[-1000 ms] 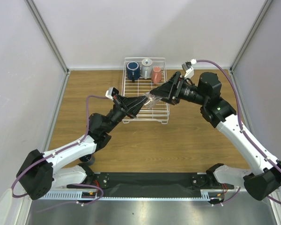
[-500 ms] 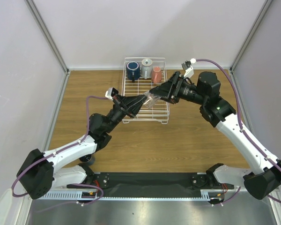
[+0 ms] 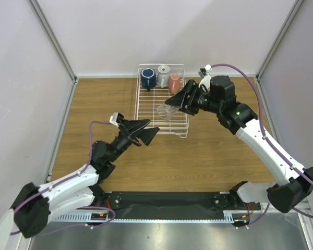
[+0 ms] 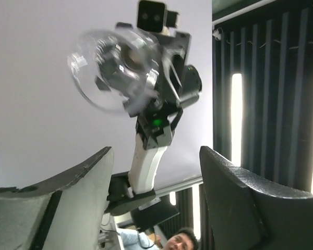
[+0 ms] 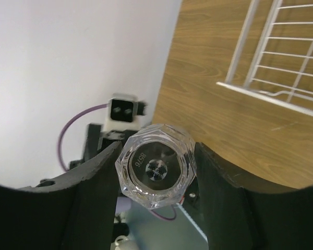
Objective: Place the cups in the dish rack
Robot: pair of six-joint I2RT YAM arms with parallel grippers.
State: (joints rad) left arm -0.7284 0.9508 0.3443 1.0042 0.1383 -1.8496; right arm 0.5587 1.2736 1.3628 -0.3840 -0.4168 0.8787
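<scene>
Backing off the glass (image 3: 166,110), my left gripper (image 3: 154,125) now hangs wide open and empty. My right gripper (image 3: 175,104) alone clamps it over the white wire rack (image 3: 137,107). The right wrist camera shows me its clear, eight-sided base.

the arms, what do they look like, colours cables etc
Left arm and right arm: white links, black joints and bases, a purple cable looping to each wrist. Left gripper and right gripper: broad black wedge-shaped fingers, small white camera behind.
</scene>
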